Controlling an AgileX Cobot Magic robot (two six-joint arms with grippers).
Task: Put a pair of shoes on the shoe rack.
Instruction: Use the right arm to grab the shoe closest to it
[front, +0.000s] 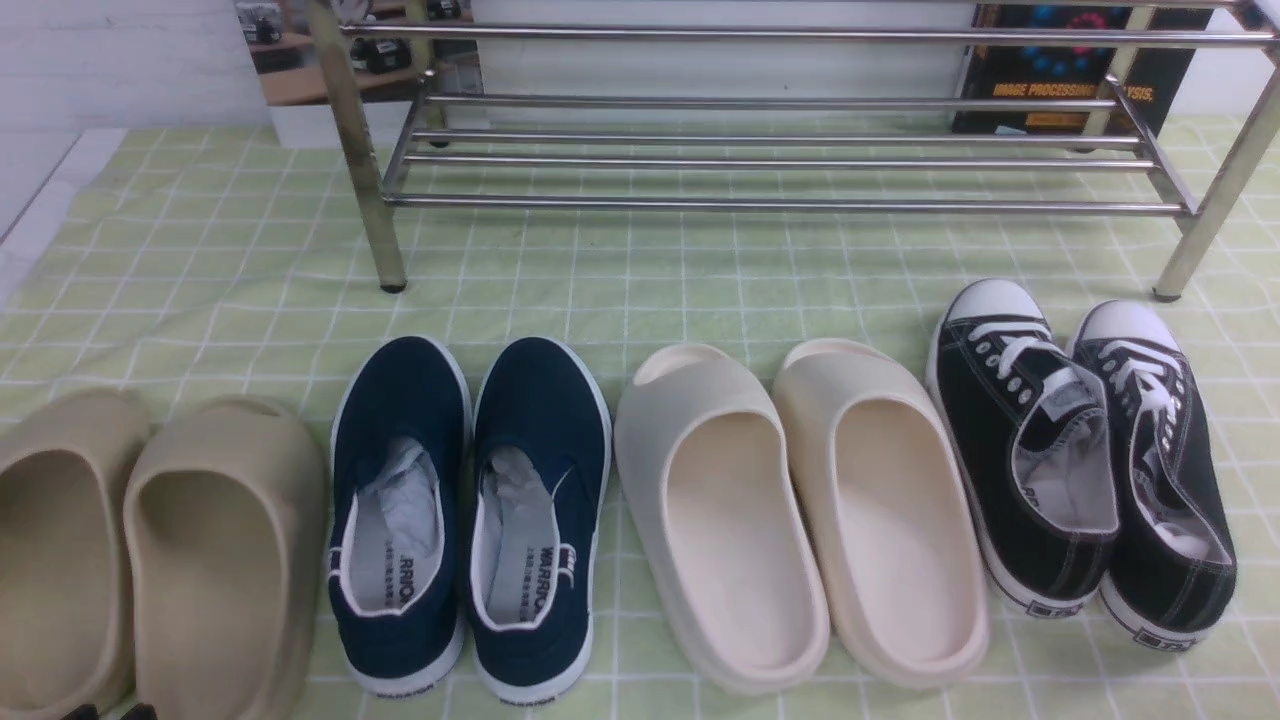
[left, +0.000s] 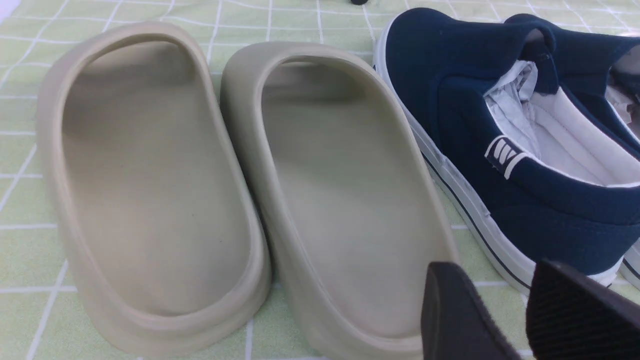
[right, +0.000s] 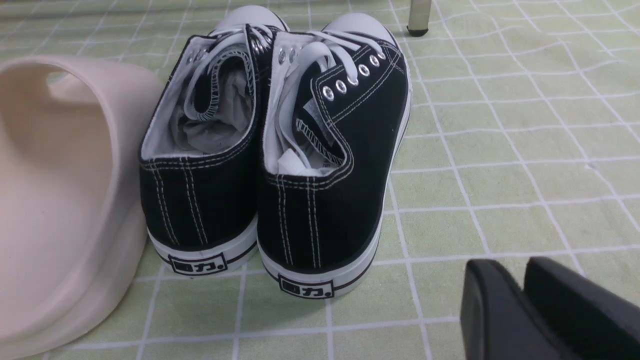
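The pair of black canvas sneakers stands side by side on the cloth at the front right, the left one against the right one, toes toward the shoe rack. The chrome rack stands at the back, and nothing lies on its bars. In the right wrist view the sneakers' heels face me. My right gripper is partly open and empty, low over the cloth behind and to the right of them. My left gripper is open and empty, above the heel of a tan slide. Its tips just show in the front view.
In a row from the left are two tan slides, two navy slip-ons and two cream slides, on a green checked cloth. A rack leg stands beyond the sneakers. A dark poster leans behind the rack.
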